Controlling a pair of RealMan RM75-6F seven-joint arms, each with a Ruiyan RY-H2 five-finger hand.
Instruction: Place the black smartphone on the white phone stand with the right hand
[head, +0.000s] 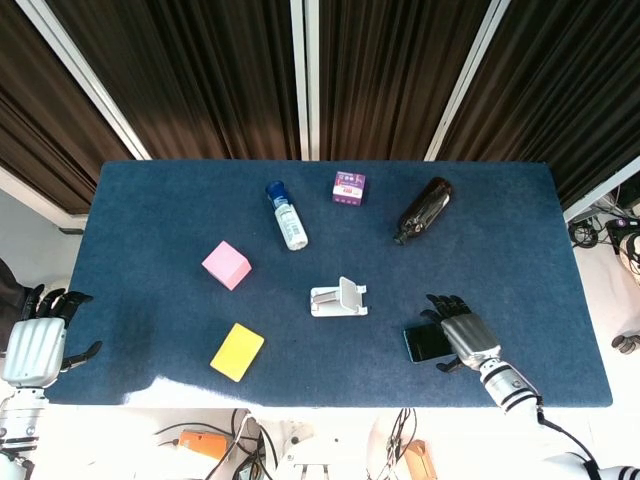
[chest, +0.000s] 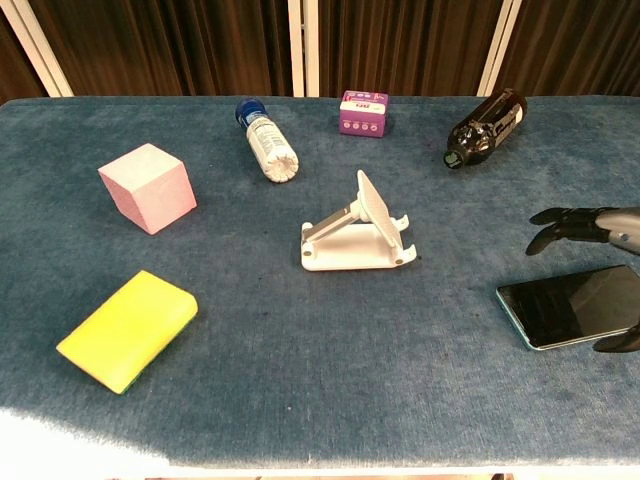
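The black smartphone (chest: 570, 306) lies flat on the blue table near the front right; in the head view only its left part (head: 424, 344) shows beneath my hand. My right hand (head: 465, 333) hovers over the phone's right half, fingers spread and holding nothing; its fingers (chest: 575, 227) enter the chest view from the right edge above the phone. The white phone stand (head: 339, 298) (chest: 358, 236) stands at the table's middle, left of the phone. My left hand (head: 37, 335) stays off the table's left front corner, fingers apart and empty.
A brown bottle (head: 423, 210) lies at the back right. A purple box (head: 348, 187) and a white bottle with a blue cap (head: 287, 214) sit at the back. A pink cube (head: 226, 265) and a yellow sponge (head: 238, 351) occupy the left half.
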